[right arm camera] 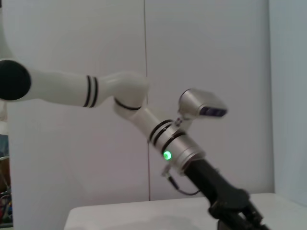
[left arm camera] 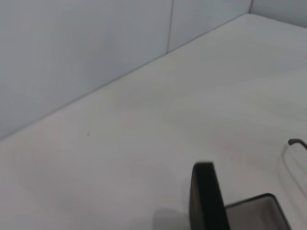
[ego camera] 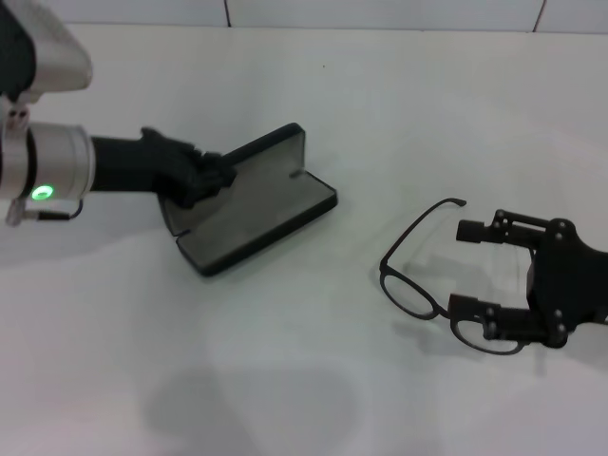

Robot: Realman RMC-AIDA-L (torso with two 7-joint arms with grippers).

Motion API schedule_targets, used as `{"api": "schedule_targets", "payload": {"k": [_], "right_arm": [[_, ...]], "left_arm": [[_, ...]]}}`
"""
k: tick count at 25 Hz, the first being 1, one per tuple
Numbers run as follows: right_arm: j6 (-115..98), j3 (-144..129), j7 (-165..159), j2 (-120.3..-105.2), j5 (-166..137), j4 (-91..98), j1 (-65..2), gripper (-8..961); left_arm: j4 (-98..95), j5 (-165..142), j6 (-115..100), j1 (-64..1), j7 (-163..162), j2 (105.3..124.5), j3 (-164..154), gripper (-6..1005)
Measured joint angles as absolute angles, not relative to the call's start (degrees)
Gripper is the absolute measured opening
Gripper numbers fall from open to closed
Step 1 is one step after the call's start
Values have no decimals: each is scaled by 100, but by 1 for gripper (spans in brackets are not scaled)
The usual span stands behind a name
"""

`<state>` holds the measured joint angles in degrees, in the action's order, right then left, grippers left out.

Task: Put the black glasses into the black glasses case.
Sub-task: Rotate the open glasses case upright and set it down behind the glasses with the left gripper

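Observation:
The black glasses case [ego camera: 255, 211] lies open at the table's middle left, its lid standing up and its grey lining showing. My left gripper [ego camera: 211, 177] is closing on the lid's left end. The left wrist view shows the lid's edge [left arm camera: 206, 199] and the lined base. The black glasses [ego camera: 408, 294] lie unfolded on the table at the right, apart from the case. My right gripper [ego camera: 458, 269] is open just right of them, one finger [ego camera: 475, 311] over the right lens and the other beside the far temple arm. A temple tip [left arm camera: 295, 142] shows in the left wrist view.
The white table [ego camera: 313, 380] meets a tiled wall [ego camera: 380, 11] at the back. The right wrist view shows my left arm [right arm camera: 172, 143] reaching down to the table.

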<state>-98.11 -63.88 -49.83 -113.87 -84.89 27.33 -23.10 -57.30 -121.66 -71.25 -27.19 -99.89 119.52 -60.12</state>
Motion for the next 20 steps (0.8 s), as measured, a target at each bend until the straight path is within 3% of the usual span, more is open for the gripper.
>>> {"api": "schedule_targets", "payload": {"k": [5, 20], "right_arm": [[-9828, -6390, -4983, -11397, -8566, 2725, -2312, 747], [-9840, -6366, -4719, -11470, -8584, 2678, -2035, 746]], "left_arm": [[-5729, -12186, -7142, -2987, -9848, 11953, -6094, 226], [-5263, -11937, -7115, -3746, -8102, 11970, -6727, 242]]}}
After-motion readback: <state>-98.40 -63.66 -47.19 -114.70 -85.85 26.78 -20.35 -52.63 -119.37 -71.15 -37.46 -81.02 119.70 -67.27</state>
